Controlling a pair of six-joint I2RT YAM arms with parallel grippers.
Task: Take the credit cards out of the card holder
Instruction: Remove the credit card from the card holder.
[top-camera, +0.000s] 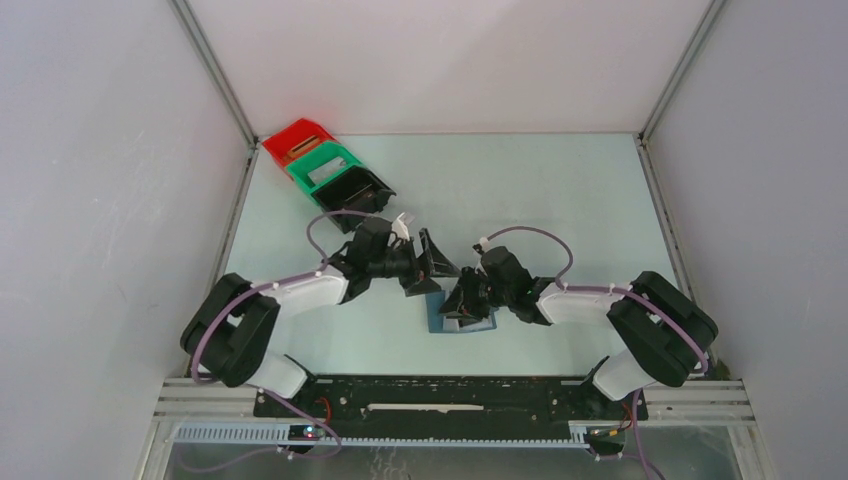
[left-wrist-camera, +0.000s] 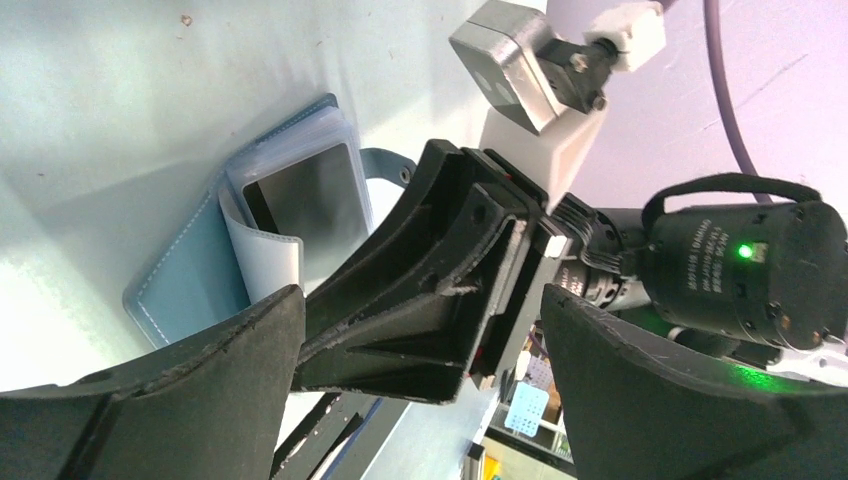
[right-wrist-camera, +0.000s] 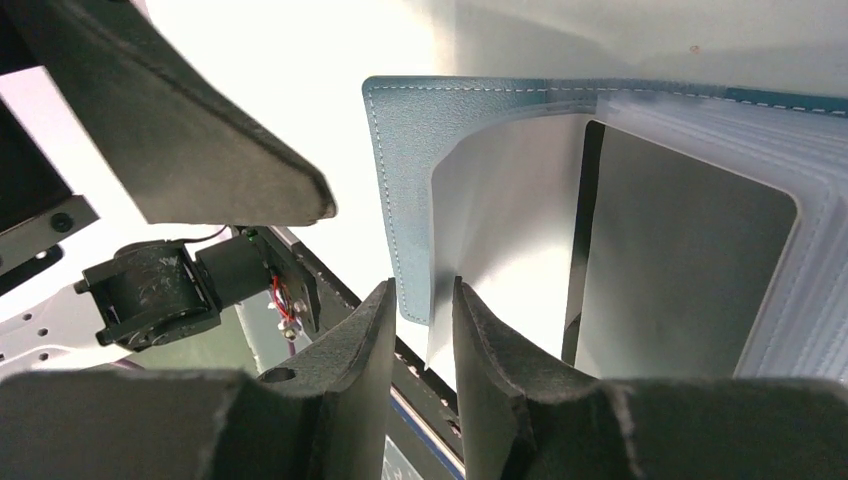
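**A:** Where is everything on the worktop?

**B:** The bins sit in the far-left corner, well apart from us. The card holder lies open near the middle of the near edge, its spread running along that edge.

**A:** Which arm do we use?

**B:** The right gripper is nearer, over the holder. Its fingers are almost together, with a pale leaf corner in the gap. The left gripper hovers just beyond, spread wide and holding nothing.

**A:** And the card?

**B:** The dark card is sleeved just beside that leaf, long axis toward our right fingers. We have bare worktop rightward.
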